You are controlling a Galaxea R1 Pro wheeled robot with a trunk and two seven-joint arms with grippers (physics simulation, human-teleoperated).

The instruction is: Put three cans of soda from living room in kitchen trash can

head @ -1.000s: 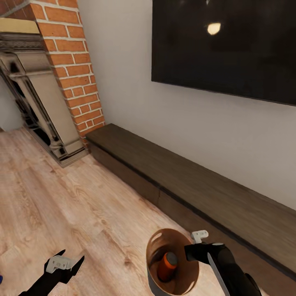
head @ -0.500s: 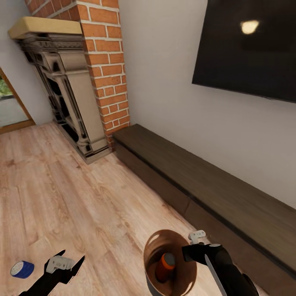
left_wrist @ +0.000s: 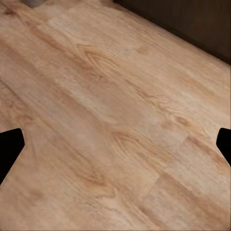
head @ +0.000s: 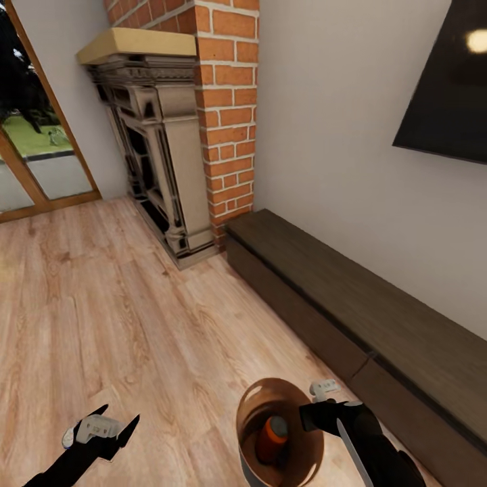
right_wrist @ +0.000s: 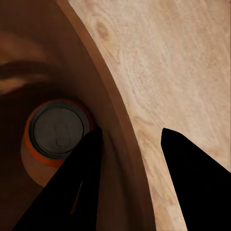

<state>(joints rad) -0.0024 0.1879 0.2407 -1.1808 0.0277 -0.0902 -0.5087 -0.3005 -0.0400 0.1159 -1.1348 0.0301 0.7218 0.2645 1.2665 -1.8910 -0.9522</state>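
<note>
My right gripper (head: 308, 412) is shut on the rim of the trash can (head: 270, 387), a small grey-white bucket with a copper-brown inside, held low at the front of the head view. One orange soda can (head: 274, 436) stands inside it. In the right wrist view one finger is inside the trash can wall (right_wrist: 29, 57) beside the orange can (right_wrist: 55, 130), the other outside. My left gripper (head: 118, 414) hangs open and empty over the plank floor (left_wrist: 115, 96). A pale-blue sliver (head: 66, 438) peeks out beside it, perhaps the dark blue can, mostly hidden.
A brick fireplace column (head: 230, 101) with a dark carved mantel (head: 169, 155) stands ahead. A long low dark wood bench (head: 352, 297) runs along the right wall under a black screen (head: 453, 88). A glass door (head: 27, 149) is at the far left.
The camera has swung left, so the whole picture shifted right: more of the glass door came in. The blue can that showed on the floor now sits behind my left gripper. Both grippers hold as before.
</note>
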